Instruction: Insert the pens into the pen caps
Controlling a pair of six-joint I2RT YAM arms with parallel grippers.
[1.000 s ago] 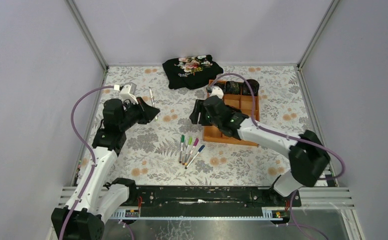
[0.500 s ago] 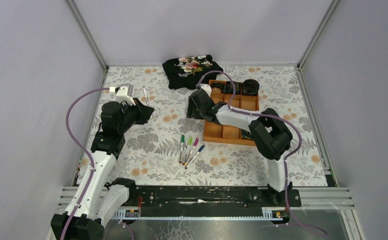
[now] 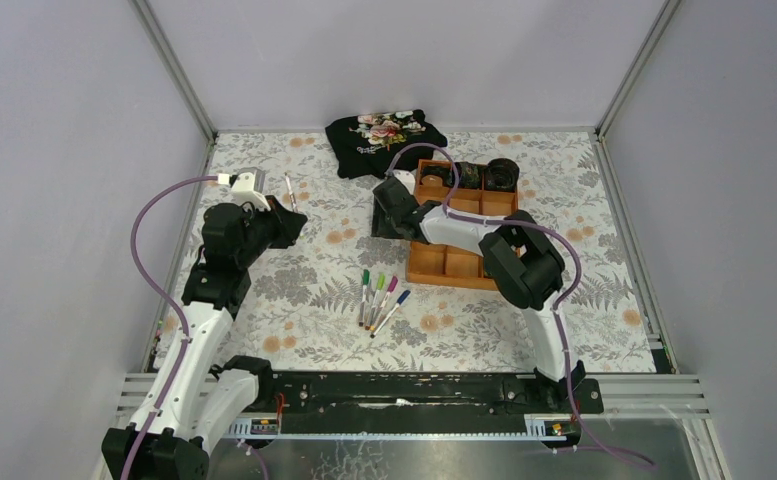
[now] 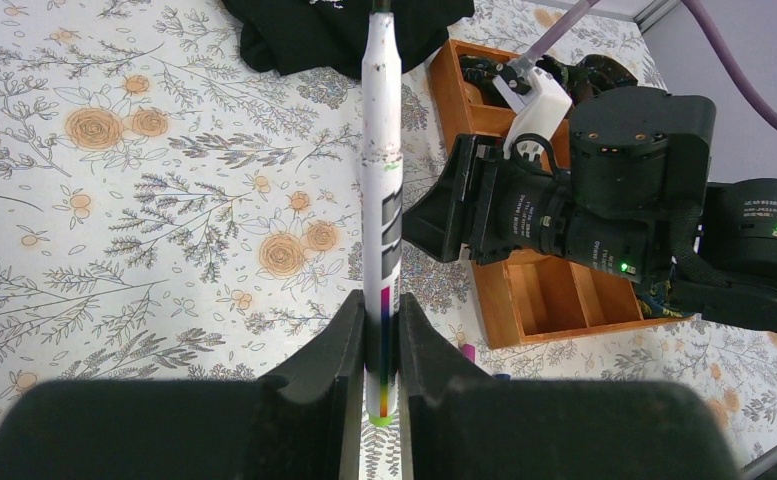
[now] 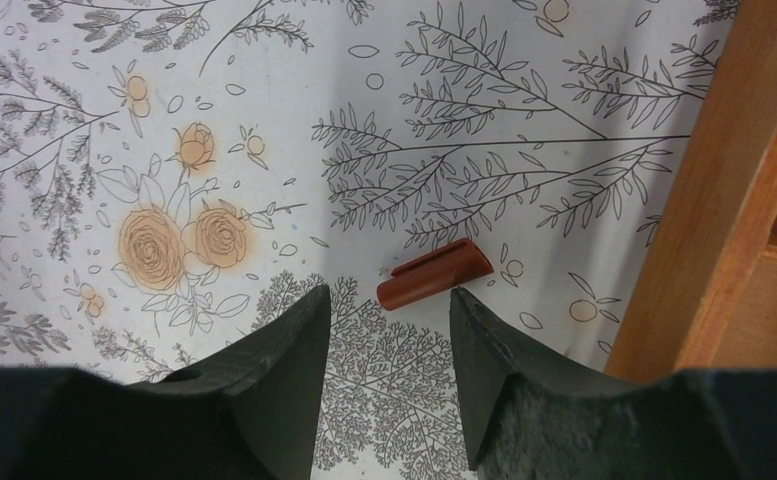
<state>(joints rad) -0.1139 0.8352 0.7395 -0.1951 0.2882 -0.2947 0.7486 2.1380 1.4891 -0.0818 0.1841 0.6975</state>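
Observation:
My left gripper [image 4: 382,340] is shut on a white pen [image 4: 381,200] and holds it above the table at the left; the pen shows in the top view [image 3: 290,190] pointing away. My right gripper [image 5: 389,310] is open just above the table, a dark red pen cap [image 5: 434,274] lying just beyond its fingertips. In the top view the right gripper [image 3: 384,218] is low beside the orange tray's left edge. Several capped pens [image 3: 379,298] with dark green, light green, magenta and blue caps lie side by side in the middle.
An orange wooden tray [image 3: 494,208] with cells stands at centre right; black objects sit in its far cells. Its wall [image 5: 734,200] is close to the right of my right gripper. A black flowered cloth [image 3: 384,140] lies at the back.
My right arm has folded in and its gripper moved left and down beside the tray. My left gripper with the pen shifted slightly left.

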